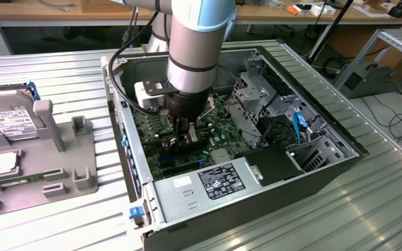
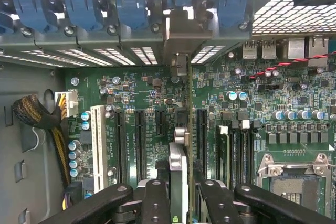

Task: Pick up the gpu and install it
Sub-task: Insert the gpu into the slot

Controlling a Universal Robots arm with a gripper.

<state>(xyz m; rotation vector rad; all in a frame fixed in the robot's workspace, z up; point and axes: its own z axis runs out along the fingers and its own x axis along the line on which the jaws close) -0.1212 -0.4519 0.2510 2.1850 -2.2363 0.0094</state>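
We see the arm [image 1: 194, 47] reaching down into the open case [image 1: 341, 157], which lies on its side on the table [image 1: 61, 73]. Inside the case sit the motherboard [image 2: 294, 93], a power supply [image 1: 211, 183] at the near end, a drive cage [image 1: 253, 94] on the exterior view's right, and a blue cable [image 1: 299, 128] beside the cage.

The gripper [image 2: 178, 192] is clenched on the gpu [image 2: 178, 174], which stands edge-on between its fingers [image 2: 152, 203]. In the wrist view the card runs straight away from us over the motherboard, between the black slots [image 2: 140, 142], with its metal bracket [image 2: 181, 35] up against the case's rear wall among the blue slot clips [image 2: 131, 9]. We cannot tell whether the card's edge is fully seated in a slot. The empty socket [image 2: 294, 184] shows beside the memory slots [image 2: 239, 150].

On the exterior view's left, a grey tray [image 1: 40, 172] rests on the table apart from the case. It holds a hard drive [image 1: 9, 123] propped at its far end and a square chip [image 1: 0, 164] lying flat nearer us.
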